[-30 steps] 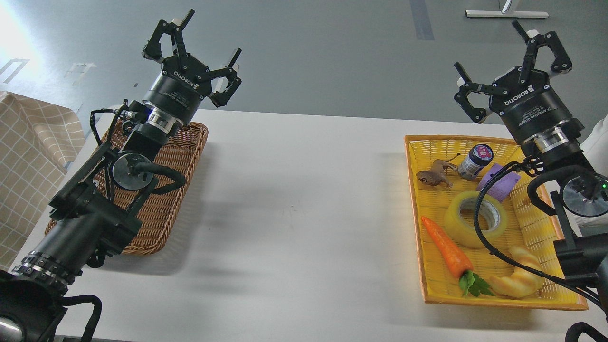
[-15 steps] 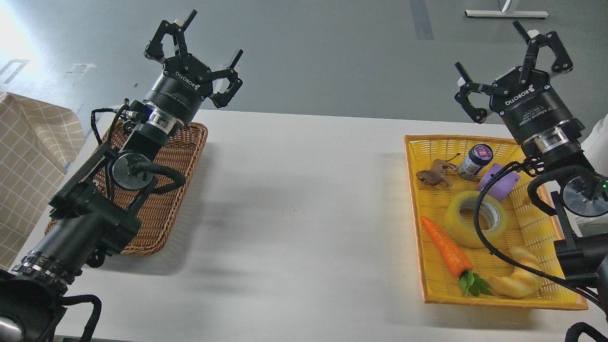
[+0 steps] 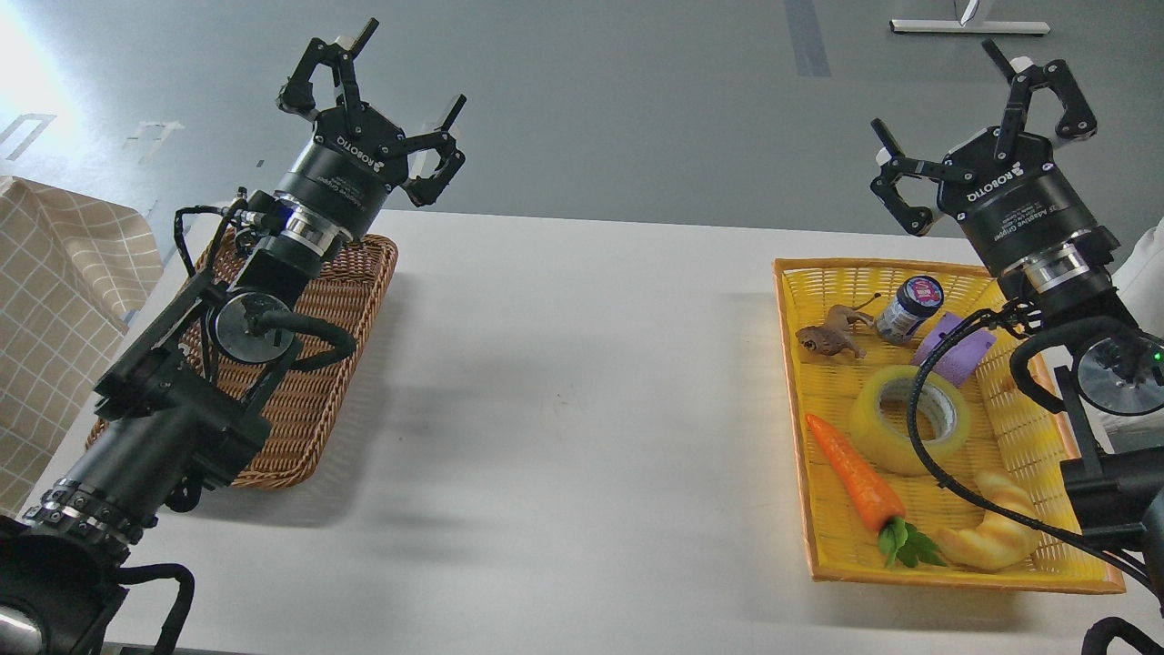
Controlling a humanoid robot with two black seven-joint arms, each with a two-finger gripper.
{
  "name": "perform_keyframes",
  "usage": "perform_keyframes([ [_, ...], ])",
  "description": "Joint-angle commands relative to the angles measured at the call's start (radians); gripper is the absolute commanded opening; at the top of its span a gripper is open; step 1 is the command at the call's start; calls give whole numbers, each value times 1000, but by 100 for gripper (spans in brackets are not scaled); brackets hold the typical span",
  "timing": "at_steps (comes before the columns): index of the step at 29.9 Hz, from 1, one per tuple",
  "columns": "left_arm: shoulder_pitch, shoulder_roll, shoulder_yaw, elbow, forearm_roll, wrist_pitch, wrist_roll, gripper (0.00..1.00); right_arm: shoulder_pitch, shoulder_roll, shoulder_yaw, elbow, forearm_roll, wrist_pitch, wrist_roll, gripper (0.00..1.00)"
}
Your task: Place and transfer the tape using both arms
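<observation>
Tape flat mid yellow basket, between carrot and purple block, untouched. Right gripper raised beyond basket's far rim, fingers wide, empty, likely staged for the pick. Left gripper wide too, far across table from basket, probably waiting for handover.

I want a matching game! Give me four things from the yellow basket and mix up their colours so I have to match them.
Things:
1. tape
2. carrot
3. block
4. toy animal

Colours:
A. purple
B. brown
C. see-through yellow
D. orange

Right pairs: 1-C, 2-D, 3-A, 4-B. All four lie in the yellow basket on your right.
</observation>
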Motion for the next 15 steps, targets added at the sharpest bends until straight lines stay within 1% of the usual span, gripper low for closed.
perform_keyframes([
  [1, 0, 0, 0, 2, 0, 0, 1, 98, 0, -2, 0, 0, -1, 0, 0, 100],
  [15, -5, 0, -2, 2, 11, 0, -2, 98, 0, -2, -2, 0, -1, 0, 0, 100],
])
